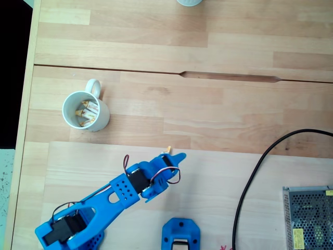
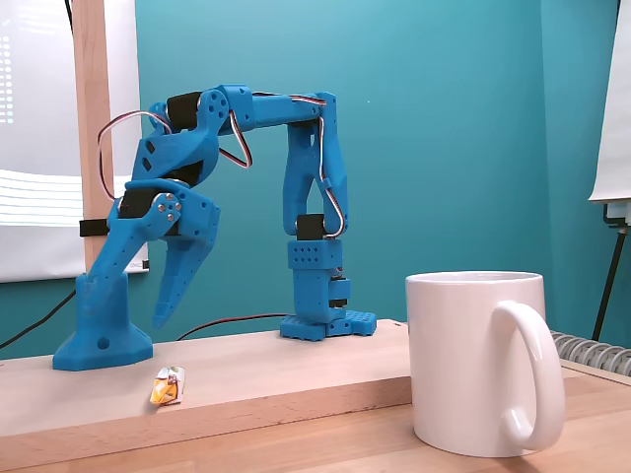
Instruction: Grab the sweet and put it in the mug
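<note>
Arm: blue printed arm, seen in both fixed views, folded low over the wooden table [image 1: 218,172]; base at the lower left of the top-down fixed view.

Gripper [image 2: 170,313]: pointing downward in the side-on fixed view, tips hanging above the table surface and apart from it. In the top-down fixed view the gripper [image 1: 174,156] points up and to the right. Fingers are part open with nothing between them.

Sweet [image 2: 168,386]: lying on the table, just below and in front of the gripper tips, not touching them; yellow-orange end visible. In the top-down fixed view only a small tip of the sweet [image 1: 168,150] peeks out beside the gripper.

Mug [image 1: 86,112]: white, upright, handle toward the top of the top-down fixed view; well apart from the gripper, to the upper left. Several wrapped sweets already inside. In the side-on fixed view the mug [image 2: 473,360] stands in the foreground at right, handle facing the camera.

Other: black cable [image 1: 255,172]; metal mesh box [image 1: 308,216] at lower right; second blue base [image 1: 180,235] at bottom edge
</note>
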